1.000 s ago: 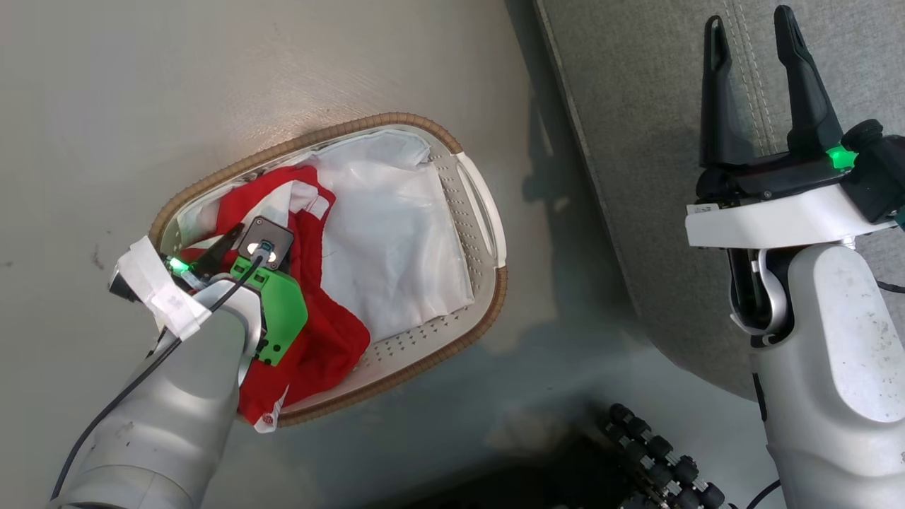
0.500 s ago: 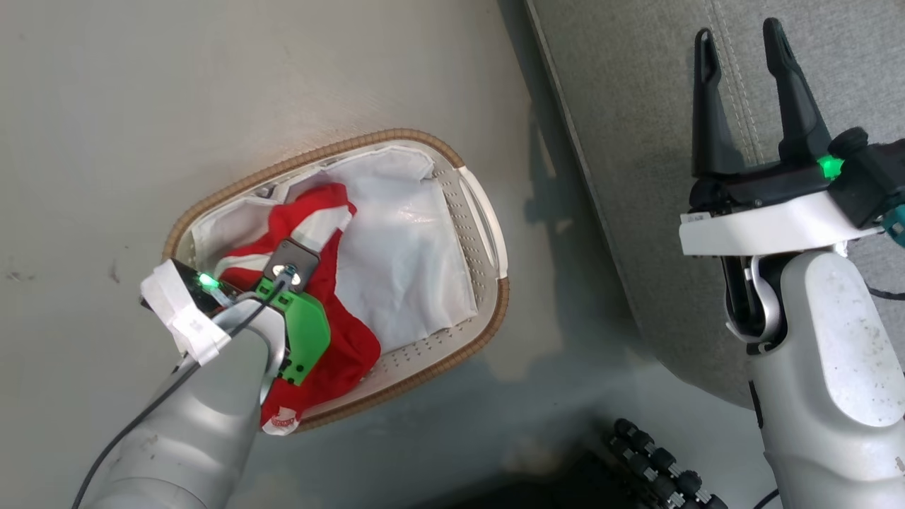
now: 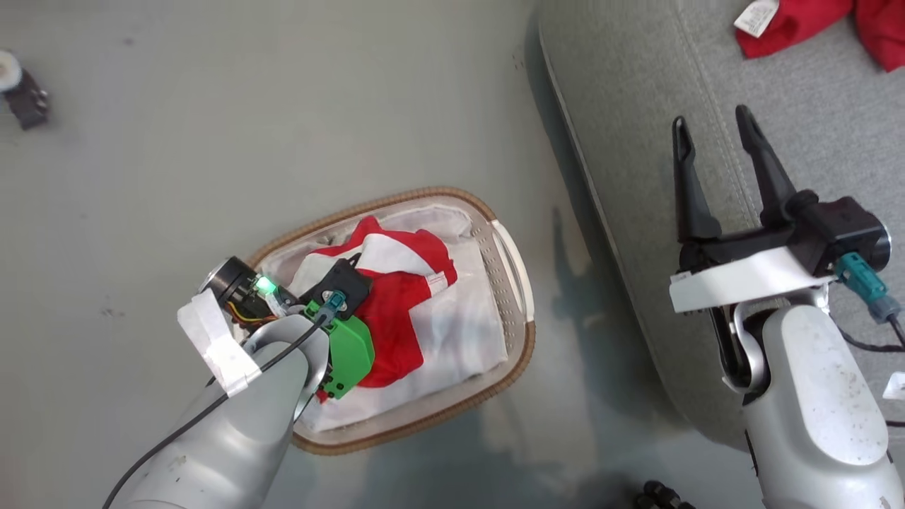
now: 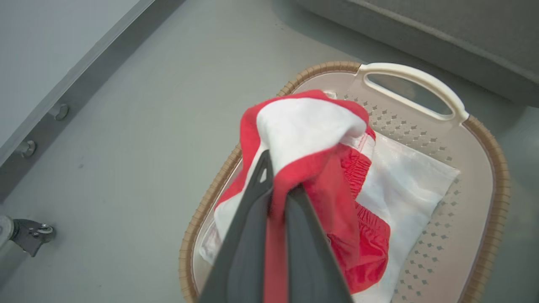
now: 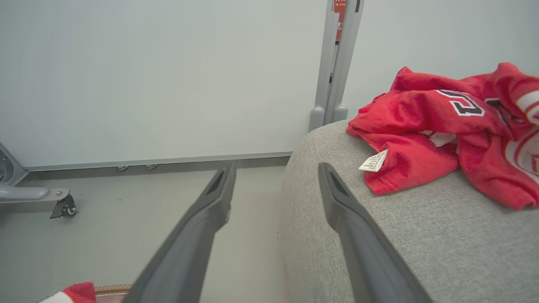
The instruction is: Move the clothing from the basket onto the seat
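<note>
Clothing in red and white sits clamped between the shut fingers of our left hand, its lower folds trailing into the basket on the floor. Our right hand hangs with fingers apart above the seat, where another red garment lies.

We see a grey floor, a pale wall, a small caster and an upright grey post.
</note>
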Controlling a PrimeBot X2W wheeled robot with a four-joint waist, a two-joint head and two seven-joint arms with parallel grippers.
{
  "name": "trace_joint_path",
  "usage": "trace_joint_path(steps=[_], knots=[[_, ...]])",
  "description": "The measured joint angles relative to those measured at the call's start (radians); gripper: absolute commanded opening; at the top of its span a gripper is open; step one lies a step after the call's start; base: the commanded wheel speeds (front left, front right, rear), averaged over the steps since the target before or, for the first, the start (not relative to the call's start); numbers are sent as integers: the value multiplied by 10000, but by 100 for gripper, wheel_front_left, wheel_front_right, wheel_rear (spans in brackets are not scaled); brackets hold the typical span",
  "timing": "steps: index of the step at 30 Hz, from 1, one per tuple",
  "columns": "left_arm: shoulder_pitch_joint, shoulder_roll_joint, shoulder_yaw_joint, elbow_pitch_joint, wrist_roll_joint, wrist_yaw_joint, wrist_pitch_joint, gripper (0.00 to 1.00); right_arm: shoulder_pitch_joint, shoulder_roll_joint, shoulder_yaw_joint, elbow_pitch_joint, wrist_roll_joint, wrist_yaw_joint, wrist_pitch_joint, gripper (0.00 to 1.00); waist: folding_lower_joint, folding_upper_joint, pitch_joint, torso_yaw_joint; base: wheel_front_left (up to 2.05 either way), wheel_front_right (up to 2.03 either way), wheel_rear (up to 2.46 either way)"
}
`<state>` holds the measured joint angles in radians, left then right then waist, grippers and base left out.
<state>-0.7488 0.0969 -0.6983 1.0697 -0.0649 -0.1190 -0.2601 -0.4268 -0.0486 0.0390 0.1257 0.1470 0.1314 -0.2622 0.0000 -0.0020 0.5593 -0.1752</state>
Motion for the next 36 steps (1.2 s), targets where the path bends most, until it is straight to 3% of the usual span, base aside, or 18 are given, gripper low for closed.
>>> trace_joint_path(steps=[12, 19, 28, 36], knots=[[133, 1032, -665, -2663, -52, -90, 52, 0, 1054, 0, 52, 539, -355, 0, 0, 100, -1, 0, -2050, 524, 0, 0, 0], [-820, 1845, -1285, -4190, -447, -115, 882, 0, 1361, -2, 261, 677, -441, 0, 0, 100, -1, 0, -3078, 693, 0, 0, 0], [-1914, 2623, -1383, -6065, -1285, -125, 1990, 0, 1383, -2, 863, 777, -328, 0, 0, 100, -1, 0, -3913, 665, 0, 0, 0], [-2861, 2917, -1104, -6888, -1760, -127, 2523, 0, 1041, -2, 1315, 897, -311, 0, 0, 100, -1, 0, -4232, 593, 0, 0, 0]])
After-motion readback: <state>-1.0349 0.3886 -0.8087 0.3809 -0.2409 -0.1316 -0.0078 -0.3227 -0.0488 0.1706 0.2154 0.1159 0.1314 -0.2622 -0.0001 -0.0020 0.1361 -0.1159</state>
